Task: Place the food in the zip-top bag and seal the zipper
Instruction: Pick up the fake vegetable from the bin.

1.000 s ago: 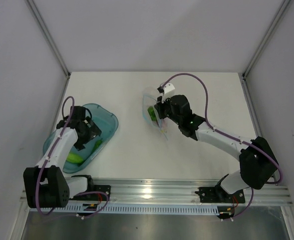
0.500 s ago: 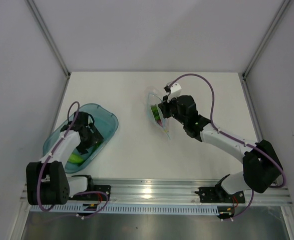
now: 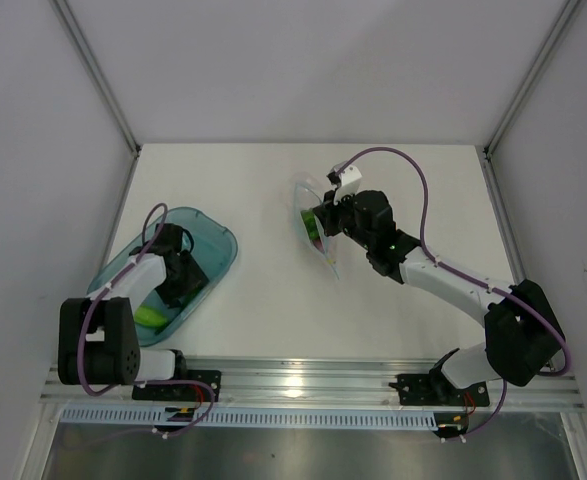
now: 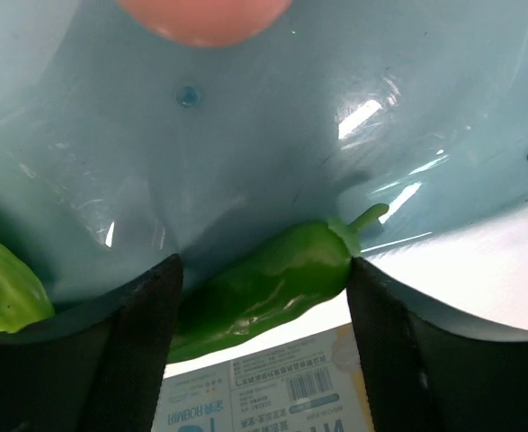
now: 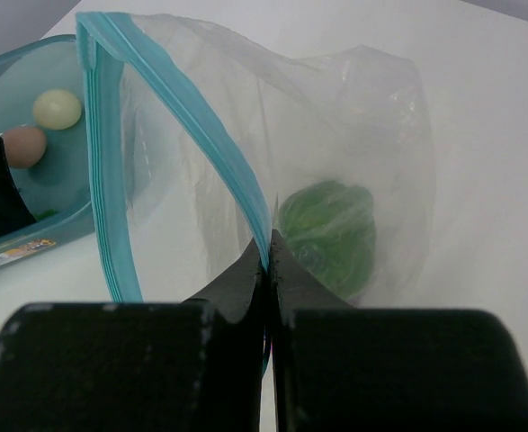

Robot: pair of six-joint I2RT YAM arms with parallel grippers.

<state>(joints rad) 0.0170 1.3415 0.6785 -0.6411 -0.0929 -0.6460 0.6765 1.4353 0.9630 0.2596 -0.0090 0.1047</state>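
In the blue tray (image 3: 216, 243), left side: left gripper (image 4: 262, 301), jaws apart, straddled a green pepper (image 4: 290, 265). Mid-table (image 3: 273, 320): right gripper (image 5: 268, 247) pinched tight on the zipper (image 5: 192, 117) of the gaping zip-top bag (image 5: 362, 117); one green piece (image 5: 331, 229) lay inside.

Top: high, down on whole table (image 3: 273, 200). Left wrist: close inside tray (image 4: 246, 135). Right wrist: close at bag (image 5: 353, 117), tray behind.

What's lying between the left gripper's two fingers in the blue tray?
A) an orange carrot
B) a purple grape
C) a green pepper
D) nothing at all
C: the left wrist view shows a green pepper lying on the tray floor, between the spread fingers of the left gripper.
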